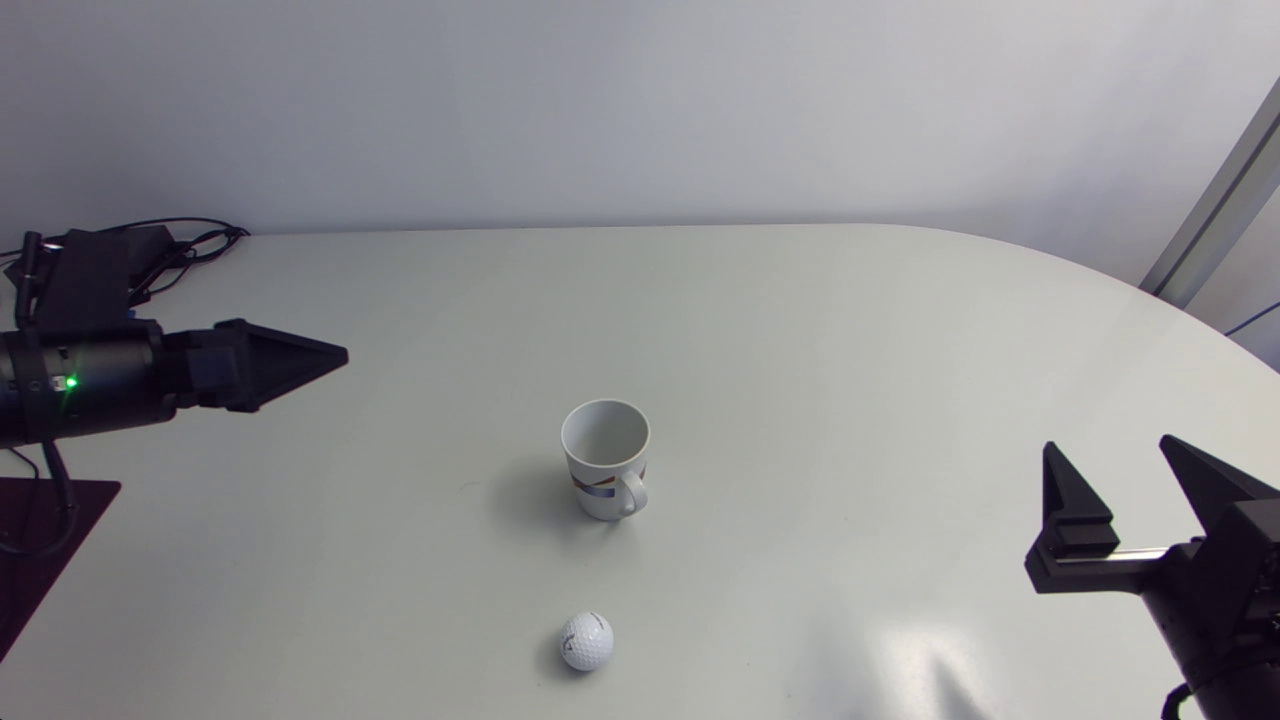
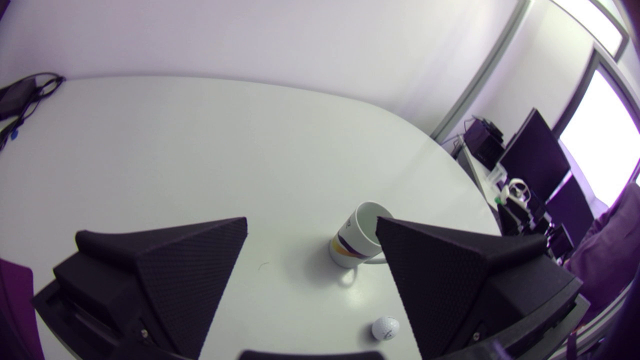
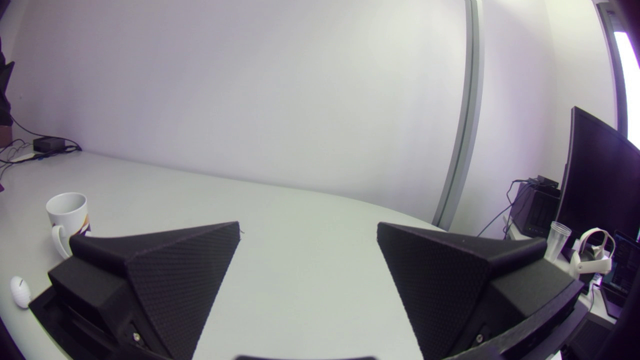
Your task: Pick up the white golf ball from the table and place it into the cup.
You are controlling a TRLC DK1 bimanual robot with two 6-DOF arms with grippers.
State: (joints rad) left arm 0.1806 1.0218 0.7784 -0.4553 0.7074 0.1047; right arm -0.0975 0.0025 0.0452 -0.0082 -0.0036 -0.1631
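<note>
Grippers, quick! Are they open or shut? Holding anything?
Left gripper: open, holding nothing.
Right gripper: open, holding nothing.

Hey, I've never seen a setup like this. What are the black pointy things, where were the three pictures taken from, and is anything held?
Two robot arms sit at a white table. The black wedges are their gripper fingers. One picture looks down from above: the left gripper comes in at the left, the right gripper at the right. The other two come from cameras on each wrist. A white mug stands mid-table, a white golf ball apart from it, nearer the camera. Both grippers are open, holding nothing.
</note>
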